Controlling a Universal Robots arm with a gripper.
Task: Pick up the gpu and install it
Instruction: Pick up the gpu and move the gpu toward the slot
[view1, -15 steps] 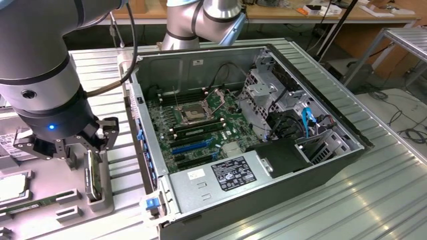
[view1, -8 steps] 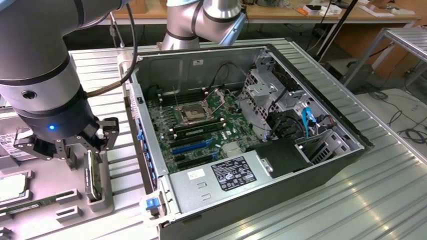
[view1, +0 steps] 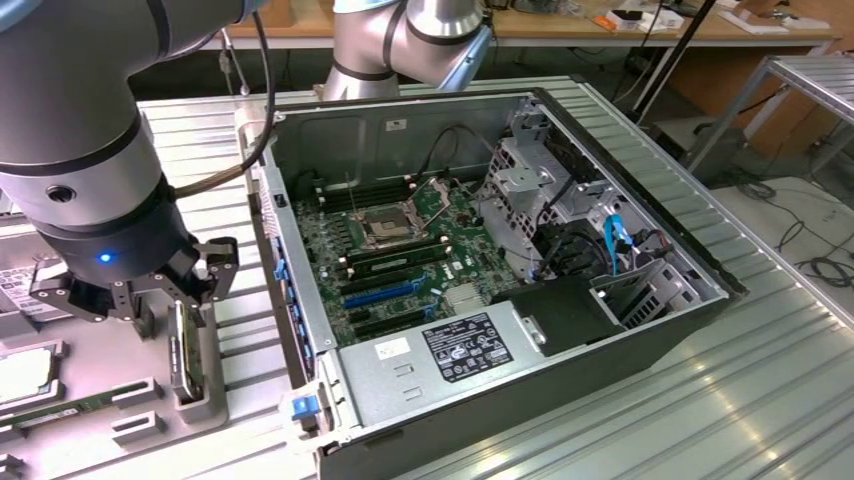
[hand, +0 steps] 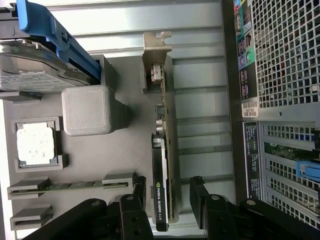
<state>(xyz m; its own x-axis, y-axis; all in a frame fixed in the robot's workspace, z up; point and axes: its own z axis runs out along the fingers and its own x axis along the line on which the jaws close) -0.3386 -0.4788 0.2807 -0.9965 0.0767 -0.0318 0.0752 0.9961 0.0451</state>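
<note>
Grey robot arm at 9 o'clock in the exterior view. Black two-fingered gripper beneath it, fingers spread, one on each side of the thin black rectangular gpu, not pinching it.

Surface: ribbed silver metal table, carrying a grey moulded parts tray at 8 o'clock and an open black computer tower case at centre.

Room: wooden bench at 12 o'clock; second metal table at 2 o'clock; loose cables on the floor at 3 o'clock.

Position of gpu: stands on its long edge in a tray slot, beside the case's rear panel. Long axis runs 12 to 6 o'clock, parallel to that panel. Silver metal end bracket at the end away from the fingers.
</note>
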